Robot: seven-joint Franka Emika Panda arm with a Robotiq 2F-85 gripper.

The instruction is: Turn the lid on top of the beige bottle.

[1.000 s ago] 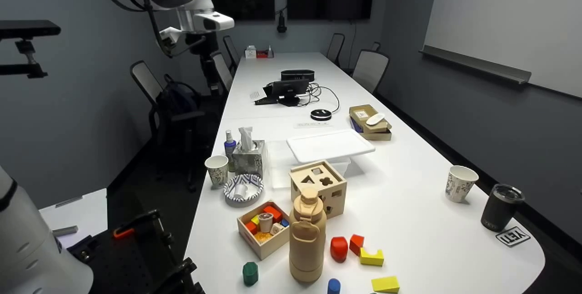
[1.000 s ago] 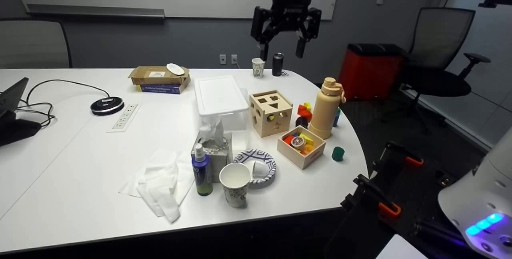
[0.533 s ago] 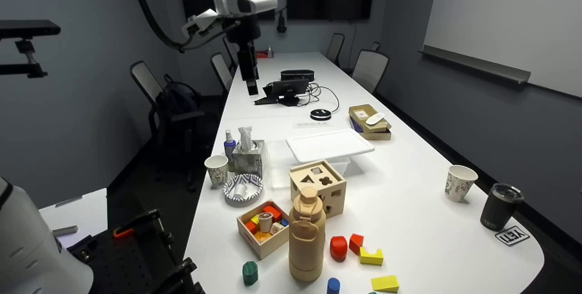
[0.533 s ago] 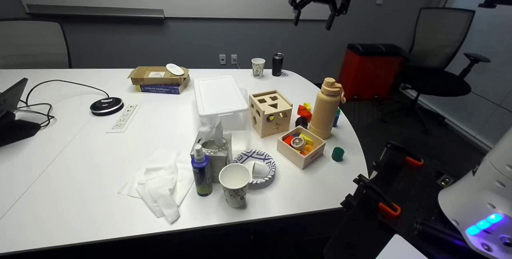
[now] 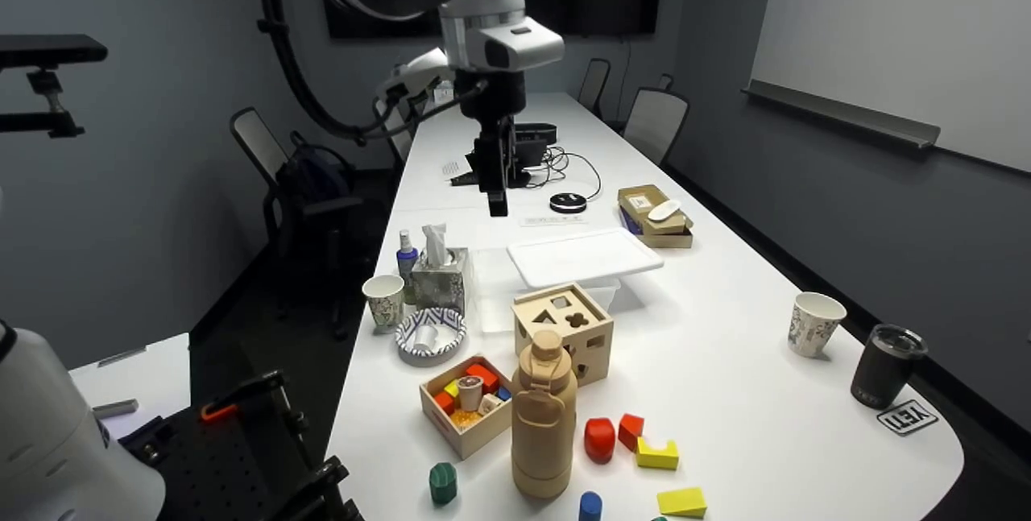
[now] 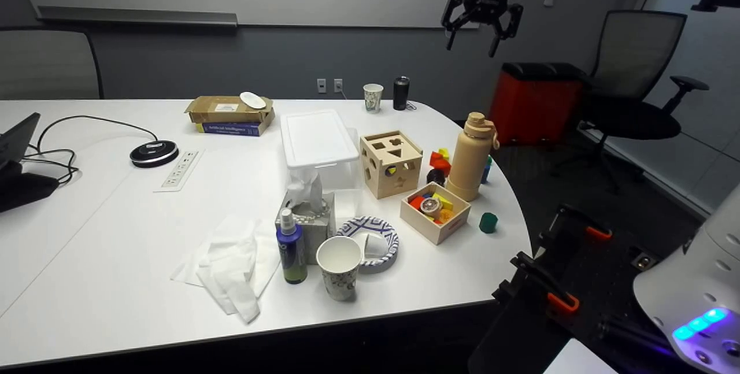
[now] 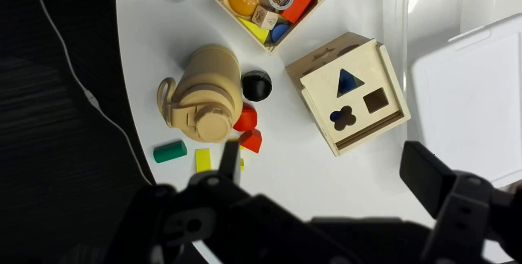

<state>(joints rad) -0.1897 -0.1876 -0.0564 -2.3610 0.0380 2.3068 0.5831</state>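
The beige bottle stands upright on the white table near its rounded end, in both exterior views [image 5: 541, 436] [image 6: 469, 160]. Its lid, a small round tan cap, is on top [image 5: 547, 344] [image 6: 477, 119]. In the wrist view the bottle [image 7: 218, 66] is at upper left, its lid [image 7: 213, 125] facing the camera and its carry loop pointing left. My gripper [image 7: 324, 153] is open and empty, its two fingers wide apart. It hangs pointing down in both exterior views [image 5: 498, 211] [image 6: 471, 51], well above the table and apart from the bottle. The lid lies just beyond the left finger in the wrist view.
The wooden shape-sorter cube [image 7: 355, 96] and an open box of blocks [image 6: 436, 215] stand close to the bottle. Loose blocks, a red one [image 5: 600, 440] and a green one [image 5: 443, 483], lie around it. A lidded plastic bin [image 6: 321, 143] and a tissue box [image 5: 440, 279] stand beyond.
The arm and open gripper have swung to the right in both exterior views, ending lower in one of them and higher in another. The bottle and the other objects have not moved.
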